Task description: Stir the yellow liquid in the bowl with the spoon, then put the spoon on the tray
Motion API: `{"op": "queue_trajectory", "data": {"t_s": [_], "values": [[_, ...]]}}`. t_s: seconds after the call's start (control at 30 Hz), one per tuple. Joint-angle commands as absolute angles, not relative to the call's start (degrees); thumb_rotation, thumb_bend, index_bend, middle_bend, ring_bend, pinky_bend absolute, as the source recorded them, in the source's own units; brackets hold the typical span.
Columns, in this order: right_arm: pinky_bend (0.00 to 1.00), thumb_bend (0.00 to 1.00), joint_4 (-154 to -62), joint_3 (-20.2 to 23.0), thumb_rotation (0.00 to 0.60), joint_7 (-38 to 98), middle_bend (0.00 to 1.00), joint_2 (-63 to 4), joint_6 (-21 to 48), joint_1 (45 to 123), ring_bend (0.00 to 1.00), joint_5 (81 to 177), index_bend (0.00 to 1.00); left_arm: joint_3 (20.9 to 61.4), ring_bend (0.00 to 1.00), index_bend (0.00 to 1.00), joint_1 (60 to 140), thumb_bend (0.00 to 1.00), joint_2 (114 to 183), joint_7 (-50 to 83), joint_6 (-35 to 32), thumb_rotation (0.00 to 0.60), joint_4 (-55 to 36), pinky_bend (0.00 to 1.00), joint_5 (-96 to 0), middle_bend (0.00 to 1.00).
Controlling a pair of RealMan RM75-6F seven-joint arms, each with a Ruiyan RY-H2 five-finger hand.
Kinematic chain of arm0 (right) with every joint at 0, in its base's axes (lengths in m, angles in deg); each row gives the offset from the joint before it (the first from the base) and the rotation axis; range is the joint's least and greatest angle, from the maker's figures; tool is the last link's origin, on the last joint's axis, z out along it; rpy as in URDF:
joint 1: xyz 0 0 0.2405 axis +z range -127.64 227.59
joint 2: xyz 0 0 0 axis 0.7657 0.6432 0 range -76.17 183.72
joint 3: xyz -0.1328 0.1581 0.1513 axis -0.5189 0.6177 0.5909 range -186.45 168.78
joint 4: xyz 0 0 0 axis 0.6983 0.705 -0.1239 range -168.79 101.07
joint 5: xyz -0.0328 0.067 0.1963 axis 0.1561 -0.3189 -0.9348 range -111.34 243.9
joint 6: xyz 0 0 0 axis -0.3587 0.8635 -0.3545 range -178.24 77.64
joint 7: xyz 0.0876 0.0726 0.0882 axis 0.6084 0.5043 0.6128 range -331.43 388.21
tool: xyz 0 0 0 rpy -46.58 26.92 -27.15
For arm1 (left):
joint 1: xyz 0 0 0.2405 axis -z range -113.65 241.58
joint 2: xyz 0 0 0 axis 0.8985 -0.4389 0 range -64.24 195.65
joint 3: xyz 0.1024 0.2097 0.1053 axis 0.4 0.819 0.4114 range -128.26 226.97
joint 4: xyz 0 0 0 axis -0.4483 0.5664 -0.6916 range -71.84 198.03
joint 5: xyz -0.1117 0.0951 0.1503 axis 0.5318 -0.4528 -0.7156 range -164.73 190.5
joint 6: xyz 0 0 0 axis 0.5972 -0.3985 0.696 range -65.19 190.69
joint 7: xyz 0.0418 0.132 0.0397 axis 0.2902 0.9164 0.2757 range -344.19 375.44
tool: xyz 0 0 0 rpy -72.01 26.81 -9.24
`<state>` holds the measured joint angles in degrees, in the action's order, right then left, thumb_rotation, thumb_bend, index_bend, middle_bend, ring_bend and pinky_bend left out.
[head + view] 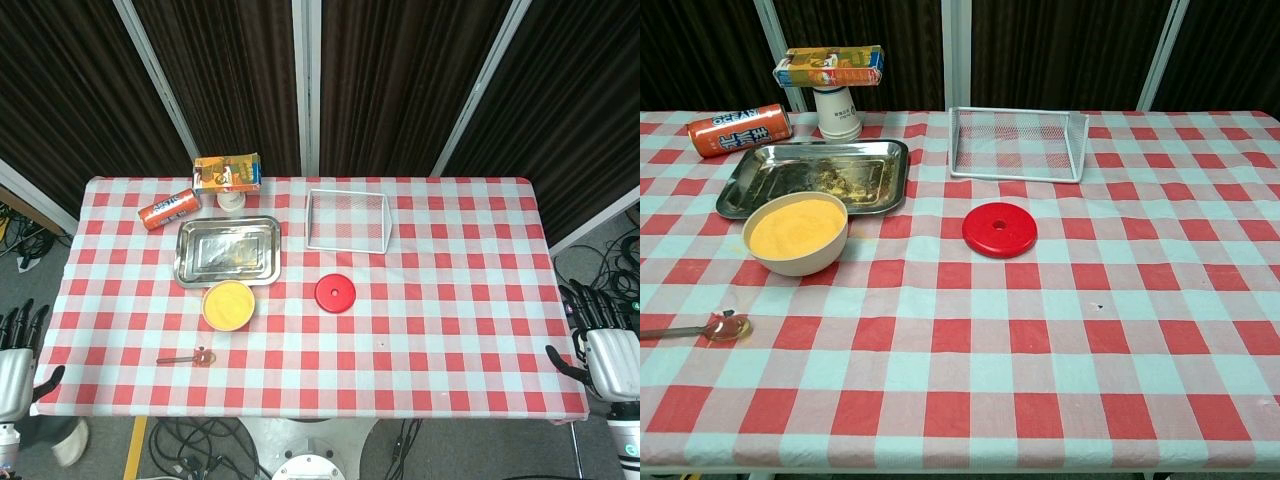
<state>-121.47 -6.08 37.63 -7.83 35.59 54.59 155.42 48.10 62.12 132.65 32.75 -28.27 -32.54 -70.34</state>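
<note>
A cream bowl (228, 305) (796, 234) filled with yellow liquid sits on the checked cloth, just in front of a steel tray (228, 250) (820, 176). The spoon (186, 356) (702, 328) lies flat on the cloth in front of the bowl, handle pointing left. My left hand (18, 362) hangs off the table's left edge, fingers apart, holding nothing. Off the right edge, my right hand (606, 345) is likewise open and empty. Neither hand appears in the chest view.
A red disc (336, 292) (999, 228) lies mid-table. Behind it stands a white wire basket (348, 220) (1016, 143). An orange can (169, 209) (739, 130) lies on its side at back left, beside a white cup (231, 201) (838, 113) topped with a carton (227, 173) (830, 65).
</note>
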Motion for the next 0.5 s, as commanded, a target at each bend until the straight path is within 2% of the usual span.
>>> {"op": "queue_trajectory", "data": {"t_s": [0.03,0.5], "values": [[0.0,0.2,-121.36,-6.16,0.6,37.78,0.0,-7.89,35.72,54.45,0.0,155.43,0.0,48.24,0.08,0.11,62.11,0.24,132.53,32.57,-28.21,0.6,-32.65,0.1,-70.62,0.09],[0.0,0.2,-119.66,-6.66,0.6,40.02,0.0,-8.06,37.42,53.51,0.0,156.48,0.0,49.39,0.08,0.11,62.26,0.24,131.76,31.33,-27.51,0.6,-33.35,0.1,-72.99,0.09]]}}
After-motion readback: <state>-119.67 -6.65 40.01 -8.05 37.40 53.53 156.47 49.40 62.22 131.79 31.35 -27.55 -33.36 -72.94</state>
